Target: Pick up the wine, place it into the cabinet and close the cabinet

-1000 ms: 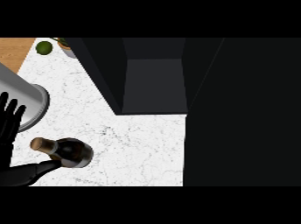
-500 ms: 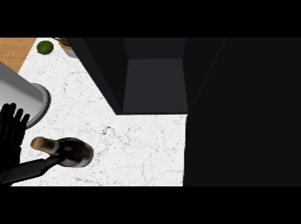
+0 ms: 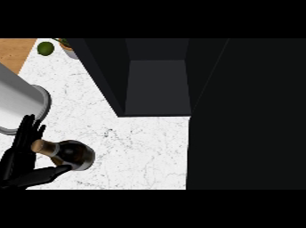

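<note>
The wine bottle (image 3: 69,154) stands on the white marble counter (image 3: 136,147) at the lower left, seen from above: dark glass with a tan cork top. My left hand (image 3: 16,165) comes in from the lower left edge. Its straight fingers (image 3: 28,133) rise beside the bottle's neck and the thumb (image 3: 47,174) reaches under the bottle's body. The bottle sits in the gap between them, and nothing curls round it. The dark cabinet (image 3: 157,82) is open at top centre, up and to the right of the bottle. My right hand does not show.
A wide grey cylinder (image 3: 11,100) lies across the upper left, just above my fingertips. A green lime (image 3: 45,47) rests at the top left beside a wooden surface (image 3: 8,50). A large black panel (image 3: 254,116) fills the right side.
My left hand has moved right and closed in on the bottle: the fingers now stand by its neck and the thumb lies under its body. The bottle has not moved.
</note>
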### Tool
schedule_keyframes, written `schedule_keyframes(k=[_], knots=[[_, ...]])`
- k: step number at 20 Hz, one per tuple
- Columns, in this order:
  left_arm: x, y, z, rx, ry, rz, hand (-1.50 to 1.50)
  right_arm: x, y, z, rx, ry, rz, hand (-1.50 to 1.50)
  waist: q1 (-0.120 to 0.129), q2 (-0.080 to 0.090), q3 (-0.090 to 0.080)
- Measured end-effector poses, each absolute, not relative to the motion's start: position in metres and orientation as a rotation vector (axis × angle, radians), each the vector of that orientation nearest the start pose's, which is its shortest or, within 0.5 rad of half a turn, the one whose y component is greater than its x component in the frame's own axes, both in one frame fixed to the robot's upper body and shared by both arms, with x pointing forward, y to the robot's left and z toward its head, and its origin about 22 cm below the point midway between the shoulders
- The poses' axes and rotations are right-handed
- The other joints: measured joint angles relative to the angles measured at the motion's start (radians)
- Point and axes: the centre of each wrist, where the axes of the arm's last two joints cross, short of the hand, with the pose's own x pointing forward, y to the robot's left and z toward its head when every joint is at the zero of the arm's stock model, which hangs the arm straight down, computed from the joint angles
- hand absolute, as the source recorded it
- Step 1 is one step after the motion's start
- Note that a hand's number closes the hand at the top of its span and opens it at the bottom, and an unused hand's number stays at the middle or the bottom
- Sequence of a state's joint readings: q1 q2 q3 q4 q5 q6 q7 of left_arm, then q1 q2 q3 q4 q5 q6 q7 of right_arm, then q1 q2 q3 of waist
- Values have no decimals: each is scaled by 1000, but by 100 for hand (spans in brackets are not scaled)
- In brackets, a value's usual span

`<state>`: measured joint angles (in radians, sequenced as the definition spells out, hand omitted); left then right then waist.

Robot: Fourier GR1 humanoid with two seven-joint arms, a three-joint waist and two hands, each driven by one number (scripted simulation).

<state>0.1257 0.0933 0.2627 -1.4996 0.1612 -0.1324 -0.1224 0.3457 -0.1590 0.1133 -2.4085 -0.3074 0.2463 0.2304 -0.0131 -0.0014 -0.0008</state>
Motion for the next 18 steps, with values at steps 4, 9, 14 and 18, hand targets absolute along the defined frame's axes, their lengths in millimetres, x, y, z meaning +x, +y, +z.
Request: schedule_keyframes(k=[4,9,14,18], knots=[[197,325,-54,41,-1530,208,-150,127,-246,136,347,-1835,263,-150,1,0,0],[195,329,-84,-29,-1500,236,-150,128,-243,136,370,-1840,256,-150,1,1,0],[193,331,-110,-79,-1480,252,-150,129,-245,136,366,-1842,259,-150,1,1,0],[201,329,-121,-110,-1484,269,-150,131,-244,140,362,-1835,253,-150,1,1,0]])
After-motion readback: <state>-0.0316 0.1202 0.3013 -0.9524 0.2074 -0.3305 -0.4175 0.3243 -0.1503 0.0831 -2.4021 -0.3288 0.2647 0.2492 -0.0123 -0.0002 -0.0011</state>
